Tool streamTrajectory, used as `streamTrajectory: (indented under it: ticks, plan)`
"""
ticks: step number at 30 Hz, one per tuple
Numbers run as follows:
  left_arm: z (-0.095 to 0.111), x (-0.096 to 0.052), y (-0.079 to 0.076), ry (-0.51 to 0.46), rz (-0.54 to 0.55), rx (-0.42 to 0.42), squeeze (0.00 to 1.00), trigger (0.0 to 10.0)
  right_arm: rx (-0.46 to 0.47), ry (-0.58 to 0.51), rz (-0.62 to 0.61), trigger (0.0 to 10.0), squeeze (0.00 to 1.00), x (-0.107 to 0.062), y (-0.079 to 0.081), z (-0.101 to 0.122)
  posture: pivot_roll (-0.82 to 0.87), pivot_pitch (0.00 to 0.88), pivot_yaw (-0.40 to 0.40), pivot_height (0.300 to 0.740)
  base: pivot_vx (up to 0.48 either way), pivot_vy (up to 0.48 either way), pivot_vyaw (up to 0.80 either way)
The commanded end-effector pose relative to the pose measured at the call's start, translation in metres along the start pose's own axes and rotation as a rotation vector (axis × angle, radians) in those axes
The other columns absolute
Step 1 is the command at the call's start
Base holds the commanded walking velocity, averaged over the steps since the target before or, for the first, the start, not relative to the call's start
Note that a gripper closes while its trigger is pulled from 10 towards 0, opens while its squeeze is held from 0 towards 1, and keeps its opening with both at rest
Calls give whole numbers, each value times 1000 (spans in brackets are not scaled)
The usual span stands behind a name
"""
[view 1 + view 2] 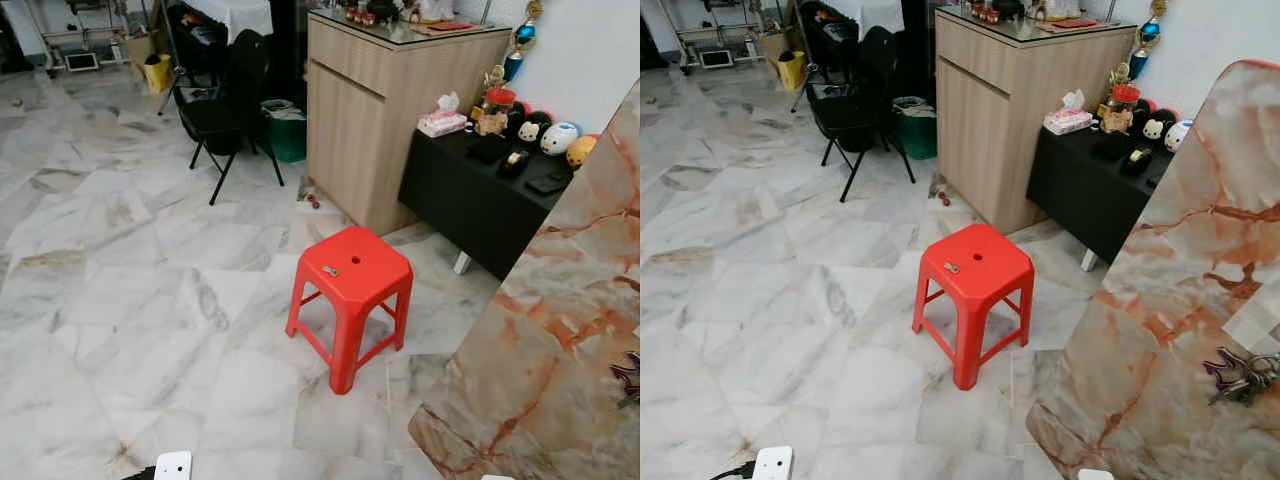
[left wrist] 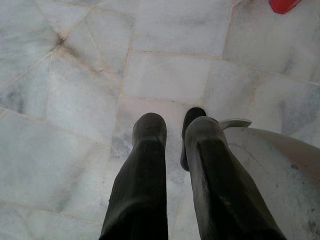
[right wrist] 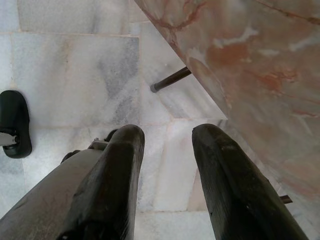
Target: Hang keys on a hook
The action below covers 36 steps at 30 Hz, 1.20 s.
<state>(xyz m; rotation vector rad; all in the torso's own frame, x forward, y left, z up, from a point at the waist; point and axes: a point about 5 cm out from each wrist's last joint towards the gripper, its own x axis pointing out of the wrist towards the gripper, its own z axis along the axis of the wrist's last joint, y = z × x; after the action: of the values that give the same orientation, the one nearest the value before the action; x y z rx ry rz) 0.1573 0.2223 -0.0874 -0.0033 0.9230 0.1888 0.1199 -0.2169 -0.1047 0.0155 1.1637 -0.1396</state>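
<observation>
A bunch of keys (image 1: pixel 1240 375) with a purple fob lies on the pink-veined marble tabletop (image 1: pixel 1160 330) at my right, near its right edge. My left gripper (image 2: pixel 173 122) hangs over the pale marble floor, its fingers close together with nothing between them. My right gripper (image 3: pixel 167 134) hangs beside the marble tabletop's edge (image 3: pixel 240 55), well below the keys, open and empty.
A red plastic stool (image 1: pixel 350 270) stands ahead with a small metal item (image 1: pixel 330 271) on its seat. Behind it are a wooden cabinet (image 1: pixel 360 110), a low black table (image 1: pixel 480 190) with trinkets, and a black folding chair (image 1: pixel 225 100). A white part of my left arm shows at the bottom of my view.
</observation>
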Motion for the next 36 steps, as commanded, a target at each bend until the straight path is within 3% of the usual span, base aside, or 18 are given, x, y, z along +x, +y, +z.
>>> streamTrajectory:
  ticks: [1,14,16,36]
  plan:
    - [-2,0,1,14,7,-14,0,10000,14,-4,-11,10000,0,0,-3,1,171,0,-58,740,0,0,0]
    - [-1,0,3,17,6,5,0,10000,-38,-19,1,10000,0,0,0,4,170,0,-52,740,0,0,0]
    - [-1,0,3,18,5,5,0,10000,-72,-20,14,10000,0,0,1,5,170,0,-52,740,0,0,800]
    - [-1,0,3,23,-9,10,0,10000,-85,-17,37,10000,0,0,3,5,166,0,-47,740,0,0,800]
